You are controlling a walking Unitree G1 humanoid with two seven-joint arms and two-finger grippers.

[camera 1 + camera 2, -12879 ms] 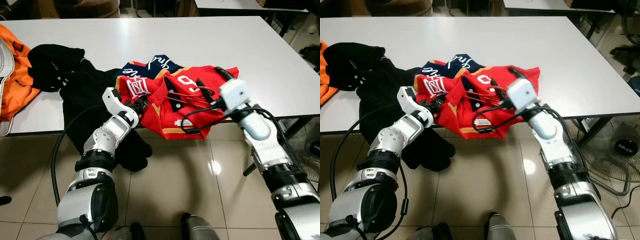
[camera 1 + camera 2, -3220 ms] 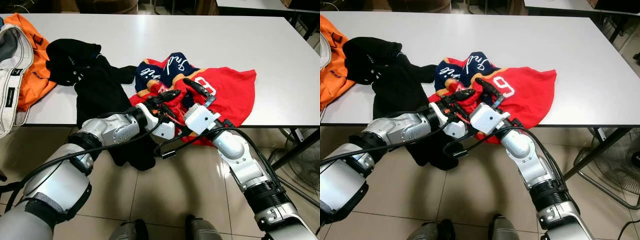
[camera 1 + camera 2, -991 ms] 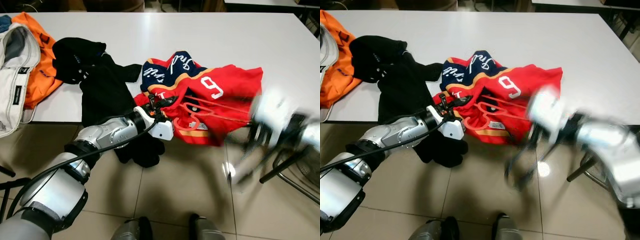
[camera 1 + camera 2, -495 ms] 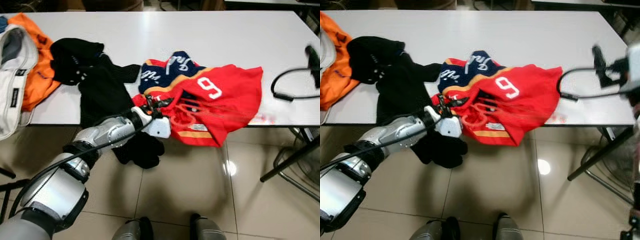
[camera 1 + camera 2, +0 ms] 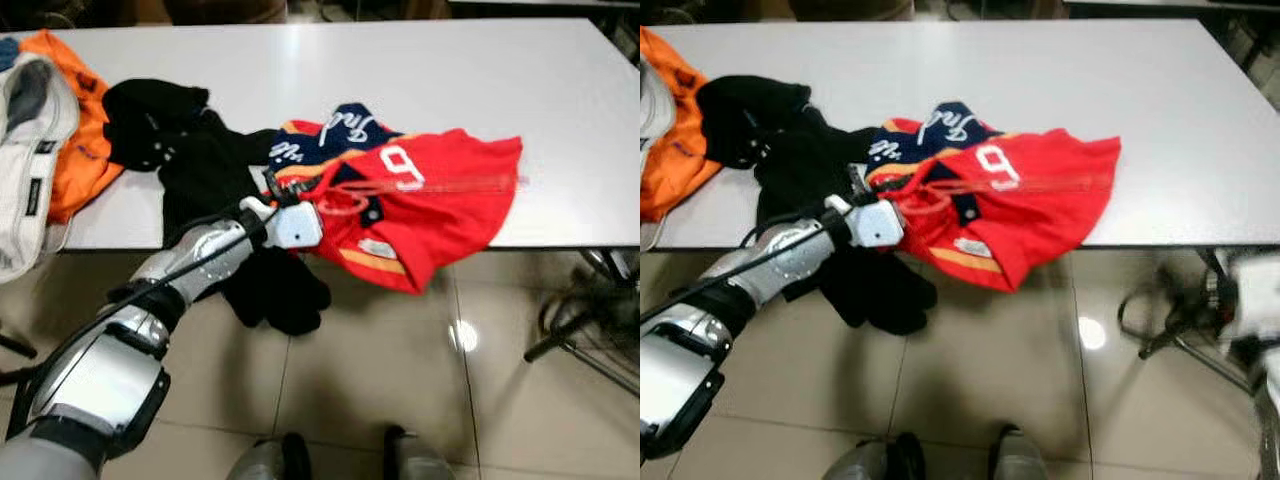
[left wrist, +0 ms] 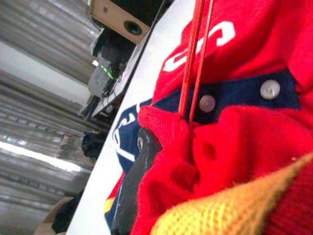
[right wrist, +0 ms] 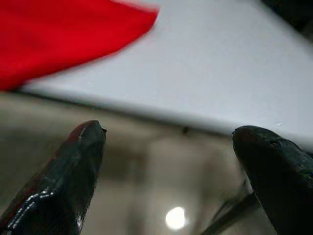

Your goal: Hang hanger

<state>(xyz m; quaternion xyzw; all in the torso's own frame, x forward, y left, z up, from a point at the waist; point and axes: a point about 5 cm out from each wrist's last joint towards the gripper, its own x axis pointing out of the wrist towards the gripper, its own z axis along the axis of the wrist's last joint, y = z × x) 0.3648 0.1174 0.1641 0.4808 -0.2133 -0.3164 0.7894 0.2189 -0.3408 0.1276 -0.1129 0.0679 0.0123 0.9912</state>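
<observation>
Since half a second ago the right arm has dropped from above the bench's right edge to below it, its end effector [image 7: 166, 181] spread wide and empty. Against the red jersey [image 5: 440, 205], the red hanger [image 5: 430, 186] lies across the upper part, its long axis running along the bench [image 5: 400, 70] edge, hook toward the left end effector [image 5: 272, 200]. That one is nearer by far and seems pressed onto jersey cloth beside the hook, though fabric hides the fingertips.
</observation>
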